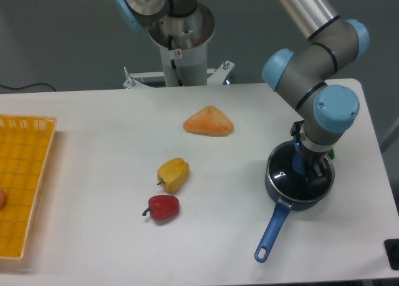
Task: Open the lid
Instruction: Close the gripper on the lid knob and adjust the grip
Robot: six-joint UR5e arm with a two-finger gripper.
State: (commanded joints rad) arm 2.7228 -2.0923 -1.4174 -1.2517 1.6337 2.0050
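The lid (282, 176), a glass disc with a thin metal rim, lies flat on the dark saucepan (272, 190) at the right side of the table. Its blue knob (298, 166) shows partly beside the dark fingers. My gripper (308, 172) points straight down onto the lid's centre, at the knob. The wrist hides the fingertips, so I cannot make out whether they are shut on the knob. The saucepan's long blue handle (272, 230) points toward the front edge.
An orange triangular piece (209, 122) lies mid-table, with a yellow pepper (173, 174) and a red pepper (163, 207) left of the pan. A yellow basket (25, 174) sits at the far left edge. Something green (330, 153) peeks out behind the wrist.
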